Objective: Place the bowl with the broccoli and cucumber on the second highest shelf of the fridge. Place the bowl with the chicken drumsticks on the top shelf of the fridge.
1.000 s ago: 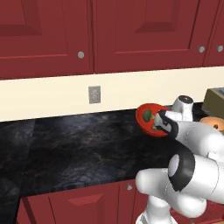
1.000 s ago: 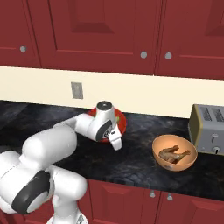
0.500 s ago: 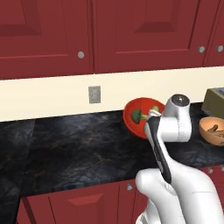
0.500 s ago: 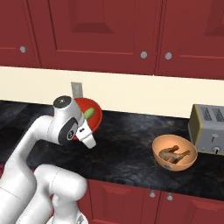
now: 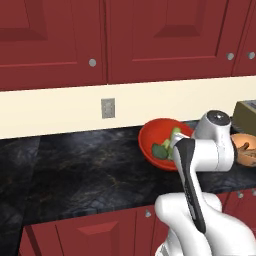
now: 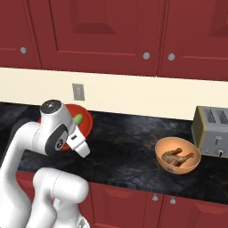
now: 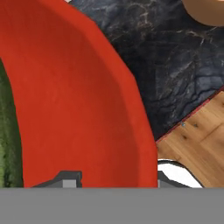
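Note:
The red bowl [image 5: 154, 137] with the broccoli and cucumber [image 5: 163, 148] hangs tilted above the black counter, its rim held by my gripper [image 7: 114, 178], which is shut on it. In the hand view the red wall [image 7: 78, 100] spreads wide, with green pieces [image 7: 6, 131] at the left edge. From the right base view the red bowl [image 6: 85, 124] peeks out behind my arm. The orange bowl [image 6: 177, 156] with the chicken drumsticks [image 6: 178, 156] rests on the counter to the right, also seen as the orange bowl [image 5: 246, 148]. The fridge and its shelves are out of view.
A silver toaster [image 6: 213, 131] stands at the counter's right end, just past the orange bowl. Red wall cabinets [image 5: 125, 35] hang above the counter, and an outlet [image 5: 107, 107] sits on the cream backsplash. Wooden floor [image 7: 197, 131] lies below the counter's edge.
My arm has swung to the left, carrying the red bowl away from the orange bowl. The orange bowl and the toaster have stayed put.

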Controlling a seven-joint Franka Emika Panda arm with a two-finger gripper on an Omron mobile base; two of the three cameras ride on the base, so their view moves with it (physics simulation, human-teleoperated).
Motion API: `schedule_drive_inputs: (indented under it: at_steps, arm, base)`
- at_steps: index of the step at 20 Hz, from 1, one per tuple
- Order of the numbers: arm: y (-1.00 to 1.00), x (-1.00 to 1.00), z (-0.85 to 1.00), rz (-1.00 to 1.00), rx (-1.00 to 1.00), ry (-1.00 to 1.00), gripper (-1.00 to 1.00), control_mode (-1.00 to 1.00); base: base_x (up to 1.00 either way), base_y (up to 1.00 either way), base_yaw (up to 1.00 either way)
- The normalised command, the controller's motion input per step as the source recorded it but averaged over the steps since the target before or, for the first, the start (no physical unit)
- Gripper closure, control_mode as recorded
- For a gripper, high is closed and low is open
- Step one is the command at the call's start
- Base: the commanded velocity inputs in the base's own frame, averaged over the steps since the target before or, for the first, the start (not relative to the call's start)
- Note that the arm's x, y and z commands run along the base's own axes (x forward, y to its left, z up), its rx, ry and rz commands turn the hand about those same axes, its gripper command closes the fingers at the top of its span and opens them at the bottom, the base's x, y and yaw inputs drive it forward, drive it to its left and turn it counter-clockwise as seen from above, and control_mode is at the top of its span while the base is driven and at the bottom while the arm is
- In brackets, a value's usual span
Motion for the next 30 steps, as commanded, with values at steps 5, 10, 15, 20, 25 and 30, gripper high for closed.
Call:
schedule_drive_inputs:
  at_steps: [5, 10, 15, 20, 25, 30]
  arm:
    - [0.00, 0.00, 0.00, 0.00, 0.00, 0.00, 1.00, 1.00]
    - [0.00, 0.00, 0.00, 0.00, 0.00, 0.00, 1.00, 1.00]
    - [0.00, 0.00, 0.00, 0.00, 0.00, 0.00, 1.00, 1.00]
    - [0.00, 0.00, 0.00, 0.00, 0.00, 0.00, 1.00, 1.00]
    - [0.00, 0.00, 0.00, 0.00, 0.00, 0.00, 1.00, 1.00]
    - [0.00, 0.00, 0.00, 0.00, 0.00, 0.00, 1.00, 1.00]
  base:
    - [-0.30, -0.03, -0.01]
    - [-0.85, -0.26, -0.12]
    - [-0.33, -0.51, -0.33]
    - [0.00, -0.77, -0.46]
    - [-0.38, -0.92, -0.55]
    - [-0.92, -0.94, -0.44]
